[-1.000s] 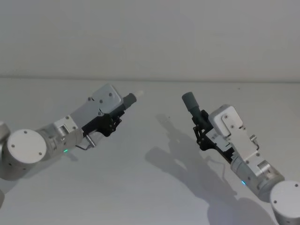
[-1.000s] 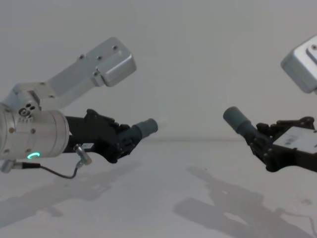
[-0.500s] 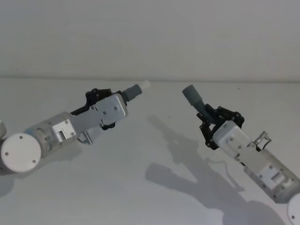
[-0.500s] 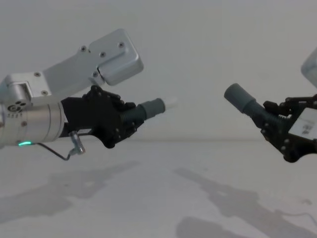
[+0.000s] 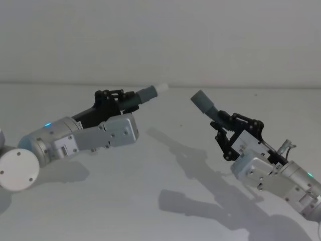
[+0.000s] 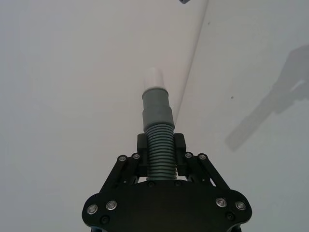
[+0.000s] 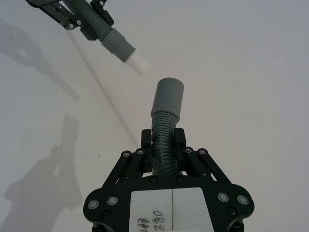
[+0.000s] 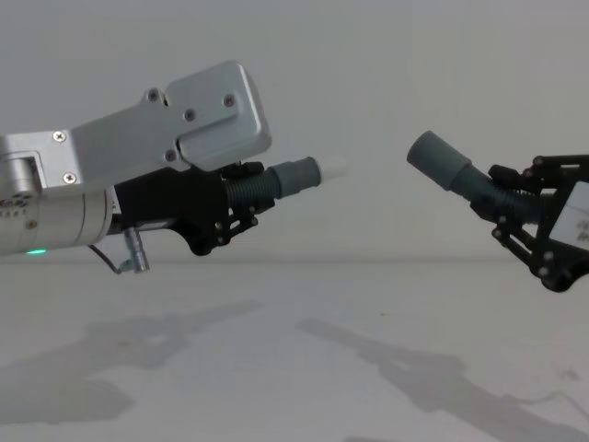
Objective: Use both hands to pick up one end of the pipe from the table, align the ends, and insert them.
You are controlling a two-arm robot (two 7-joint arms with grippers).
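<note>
Pipe pieces (image 5: pixel 145 94) are hanging above the bench (image 5: pixel 100 211), each gripped by its ribs in closed jaws, cuffs jutting ahead so the left jaws' white tip (image 5: pixel 161 88) is facing the right jaws' socket (image 5: pixel 202 100), apart.

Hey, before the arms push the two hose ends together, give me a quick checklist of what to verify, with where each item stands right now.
1. Left tool shut on the white-tipped hose: ok.
2. Right tool shut on the socket hose: ok.
3. Both hoses clear of the table: ok.
4. White tip and socket on one line: not ok; the socket tilts upward, the tip sits off its axis.
5. Ends mated: not ok; they are apart.
6. Socket bore unobstructed: cannot tell.
</note>
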